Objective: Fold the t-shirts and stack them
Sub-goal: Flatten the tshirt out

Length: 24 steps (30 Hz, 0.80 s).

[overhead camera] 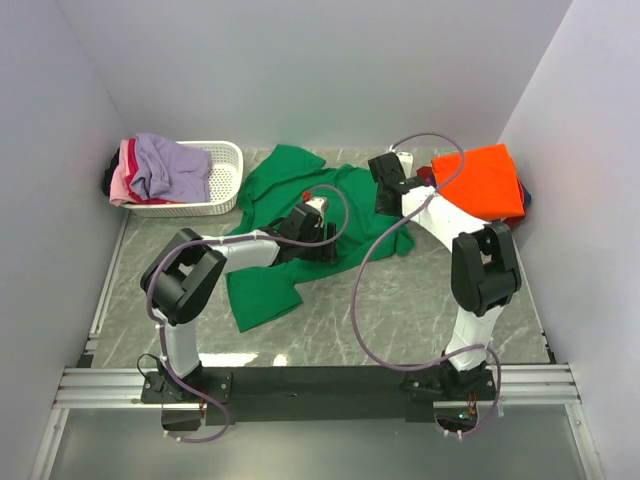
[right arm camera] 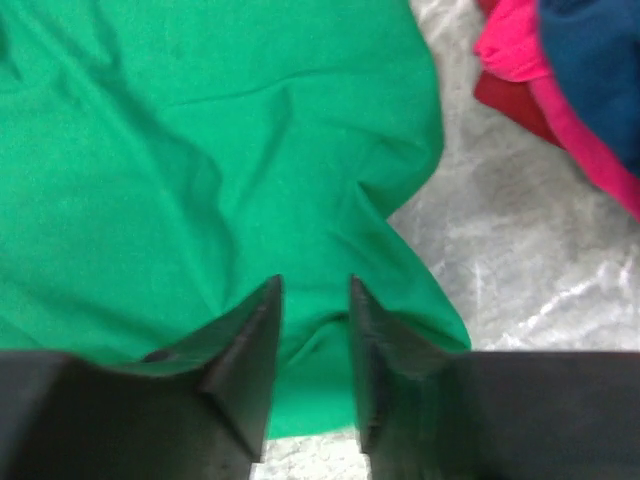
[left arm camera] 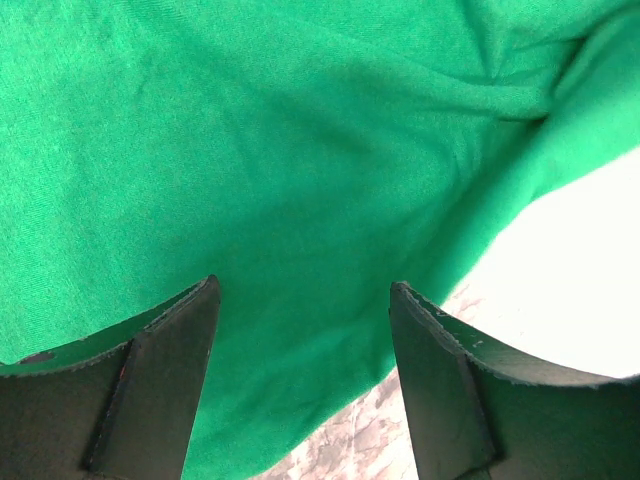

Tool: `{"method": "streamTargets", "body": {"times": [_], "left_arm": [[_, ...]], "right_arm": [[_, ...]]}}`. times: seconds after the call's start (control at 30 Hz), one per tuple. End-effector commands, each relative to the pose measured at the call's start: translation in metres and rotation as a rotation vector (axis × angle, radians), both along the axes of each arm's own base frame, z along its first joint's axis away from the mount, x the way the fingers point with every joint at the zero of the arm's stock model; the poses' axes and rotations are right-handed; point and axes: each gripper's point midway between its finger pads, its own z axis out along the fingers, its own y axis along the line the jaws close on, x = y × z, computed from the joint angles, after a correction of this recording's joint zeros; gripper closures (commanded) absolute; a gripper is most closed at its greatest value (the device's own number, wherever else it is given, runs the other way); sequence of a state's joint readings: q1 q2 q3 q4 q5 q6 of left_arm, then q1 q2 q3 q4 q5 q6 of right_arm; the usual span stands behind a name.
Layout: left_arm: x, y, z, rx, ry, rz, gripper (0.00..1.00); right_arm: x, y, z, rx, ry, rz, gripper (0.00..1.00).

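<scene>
The bright green t-shirt [overhead camera: 290, 185] lies spread and rumpled on the grey marble table. My left gripper [overhead camera: 318, 240] hangs low over its middle. In the left wrist view its fingers [left arm camera: 165, 380] stand wide apart and empty over the green t-shirt [left arm camera: 300, 150] near a hem. My right gripper [overhead camera: 390, 205] is at the shirt's right side. In the right wrist view its jaws are narrow, with a puckered fold of the green t-shirt [right arm camera: 200, 130] on the table below them. A folded orange t-shirt [overhead camera: 485, 180] tops a stack at the right.
A white slotted basket [overhead camera: 225, 185] at the back left holds a lavender shirt [overhead camera: 170, 165] and a pink one [overhead camera: 122, 180]. Beside the green shirt, the right wrist view shows pink [right arm camera: 520, 60], red [right arm camera: 510, 100] and navy [right arm camera: 590, 60] cloth from the stack. White walls enclose the table.
</scene>
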<state>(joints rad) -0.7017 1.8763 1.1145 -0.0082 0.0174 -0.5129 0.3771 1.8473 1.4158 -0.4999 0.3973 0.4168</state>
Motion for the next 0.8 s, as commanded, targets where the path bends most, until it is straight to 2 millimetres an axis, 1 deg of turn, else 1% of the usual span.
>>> {"method": "streamTargets", "body": {"times": [0.0,0.03,0.07,0.1,0.13,0.17,0.2,0.23,0.27,0.3,0.33,0.37,0.4,0.5,0.57,0.67,0.7,0.73,0.77], "left_arm": [[-0.001,0.001,0.014,-0.003,-0.028,-0.001,0.25],[-0.001,0.002,0.013,0.0,-0.026,-0.002,0.25],[-0.002,0.002,0.013,0.004,-0.023,-0.003,0.25],[-0.001,0.002,0.013,0.005,-0.025,-0.005,0.25],[0.002,0.006,0.012,0.024,-0.036,0.017,0.25],[0.002,0.006,0.012,0.026,-0.038,0.018,0.25],[0.003,0.006,0.013,0.025,-0.041,0.017,0.25],[0.003,0.006,0.014,0.026,-0.04,0.017,0.25],[0.004,0.007,0.015,0.028,-0.043,0.018,0.25],[0.004,0.005,0.017,0.025,-0.047,0.014,0.25],[0.004,0.005,0.017,0.024,-0.046,0.013,0.25],[0.005,0.005,0.017,0.025,-0.047,0.014,0.25],[0.005,0.005,0.019,0.022,-0.051,0.013,0.25],[0.004,0.004,0.018,0.016,-0.044,0.009,0.25],[0.003,0.003,0.016,0.012,-0.037,0.003,0.25],[0.001,0.002,0.014,0.014,-0.032,0.0,0.25],[0.002,0.003,0.013,0.016,-0.029,0.001,0.25],[0.001,0.003,0.013,0.018,-0.032,-0.004,0.25],[0.003,0.004,0.014,0.022,-0.035,0.001,0.25]], "right_arm": [[0.0,-0.009,0.036,-0.026,-0.08,-0.023,0.58],[-0.005,-0.013,0.038,-0.032,-0.085,-0.035,0.56],[-0.011,-0.019,0.05,-0.037,-0.113,-0.051,0.54],[-0.024,-0.024,0.042,-0.045,-0.087,-0.057,0.53],[-0.032,-0.027,0.041,-0.042,-0.083,-0.061,0.53],[-0.042,-0.025,0.05,-0.009,-0.101,-0.049,0.53],[-0.057,-0.025,0.035,0.008,-0.066,-0.042,0.53],[-0.066,-0.024,0.04,0.04,-0.081,-0.031,0.53],[-0.075,-0.022,0.034,0.059,-0.064,-0.021,0.53],[-0.091,-0.019,0.016,0.088,-0.014,-0.008,0.53],[-0.099,-0.018,0.014,0.104,-0.008,-0.004,0.53],[-0.106,-0.018,0.007,0.113,0.012,-0.003,0.53],[-0.118,-0.02,-0.008,0.114,0.052,-0.007,0.53],[-0.133,-0.026,-0.026,0.104,0.091,-0.021,0.55],[-0.135,-0.027,-0.035,0.094,0.112,-0.025,0.56],[-0.135,-0.022,-0.05,0.096,0.157,-0.011,0.56],[-0.13,-0.019,-0.051,0.099,0.156,-0.008,0.56],[-0.128,-0.019,-0.06,0.087,0.179,-0.011,0.56],[-0.122,-0.017,-0.062,0.089,0.172,-0.006,0.56]]}}
